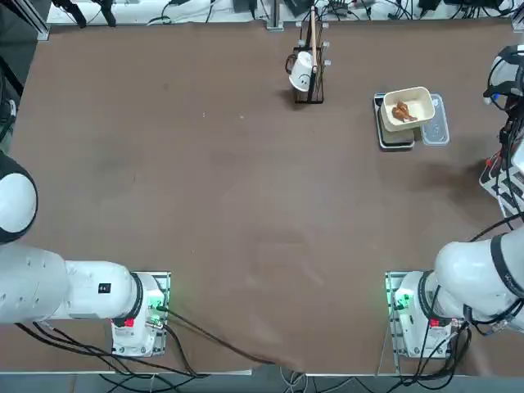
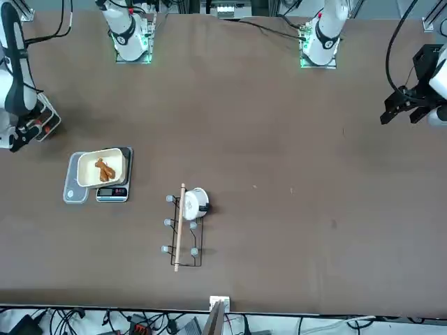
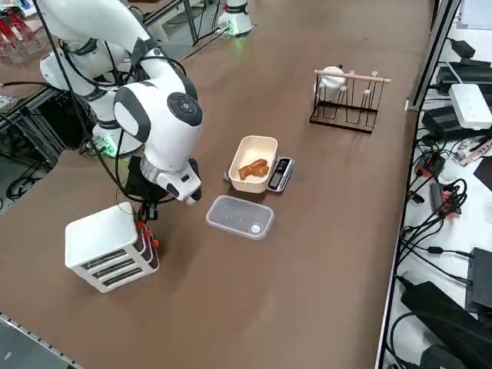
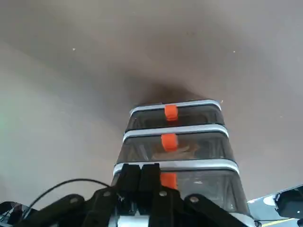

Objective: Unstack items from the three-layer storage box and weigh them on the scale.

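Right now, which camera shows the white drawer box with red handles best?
The right wrist view: it faces the white-framed drawer box with orange-red handles, showing three clear drawer fronts. The right side view shows its white top and side slots. The top view catches part at the edge, and the front view shows some behind the arm.

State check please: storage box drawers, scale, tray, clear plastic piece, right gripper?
White three-drawer box with orange-red tabs: upright, drawers closed.
Flat dark-grey scale: loaded, reading illegible.
Cream rectangular tray: lidless, on the scale, holding lumpy orange-brown food.
Shallow clear plastic piece: flat on the table, beside the scale.
Right gripper: shut, at the drawer fronts.
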Robot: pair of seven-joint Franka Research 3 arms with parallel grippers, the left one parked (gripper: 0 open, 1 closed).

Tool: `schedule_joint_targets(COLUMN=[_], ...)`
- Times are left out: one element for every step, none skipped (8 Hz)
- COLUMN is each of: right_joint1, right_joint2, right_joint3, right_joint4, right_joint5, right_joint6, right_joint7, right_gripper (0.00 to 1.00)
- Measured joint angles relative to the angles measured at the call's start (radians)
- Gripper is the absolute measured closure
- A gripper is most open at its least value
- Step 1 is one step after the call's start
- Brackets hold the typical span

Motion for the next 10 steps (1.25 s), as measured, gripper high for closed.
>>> schedule_joint_targets(right_joint1=[0.000,0.001,0.013,0.035,0.051,0.052,0.046,0.034,0.015,-0.005], right_joint2=[-0.002,-0.006,-0.009,-0.009,-0.003,0.010,0.030,0.049,0.065,0.074], right_joint3=[0.004,0.020,0.040,0.052,0.054,0.052,0.046,0.041,0.037,0.034], right_joint4=[0.000,0.000,0.002,0.003,0.001,-0.002,-0.004,-0.006,-0.013,-0.025], right_joint5=[0.009,0.055,0.096,0.103,0.076,0.016,-0.041,-0.085,-0.113,-0.124], right_joint6=[0.000,0.007,0.022,0.042,0.065,0.084,0.098,0.108,0.134,0.167], right_joint7=[0.002,0.021,0.052,0.082,0.093,0.097,0.099,0.100,0.100,0.100], right_gripper=[0.89,0.83,0.67,0.50,0.32,0.18,0.23,0.42,0.43,0.44])
